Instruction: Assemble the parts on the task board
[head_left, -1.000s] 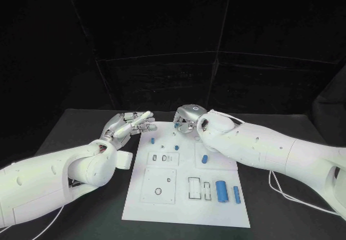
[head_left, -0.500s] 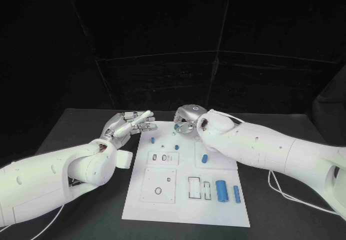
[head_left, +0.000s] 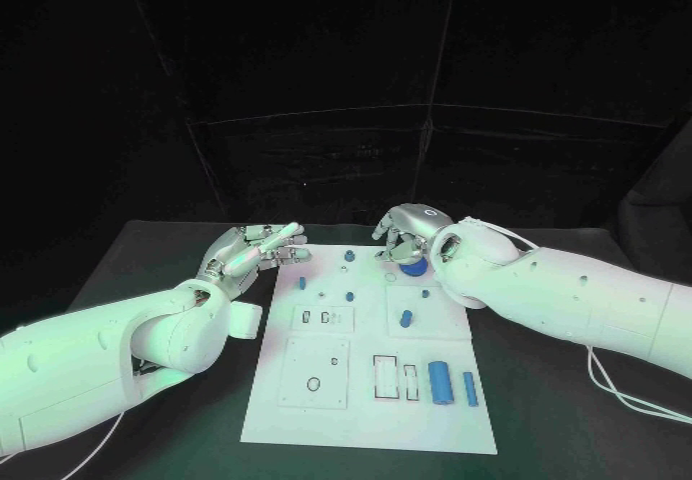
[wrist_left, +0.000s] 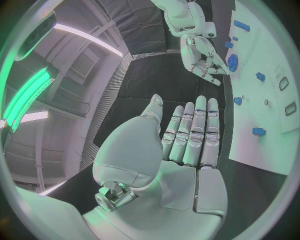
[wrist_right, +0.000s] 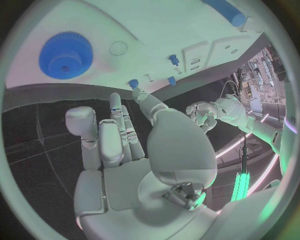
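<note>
My left hand (head_left: 257, 249) hangs over the worktop (head_left: 173, 250) just beside the far left corner of the white board (head_left: 368, 420), fingers straight and side by side, holding nothing; my right hand (head_left: 405, 232) hovers at the board's far edge, fingers loosely spread and empty, just above a round blue gear (wrist_right: 65, 54) lying there; small blue pegs (head_left: 353, 295) stand near the board's middle, and two blue cylinders (head_left: 441, 379) lie by its near right corner
</note>
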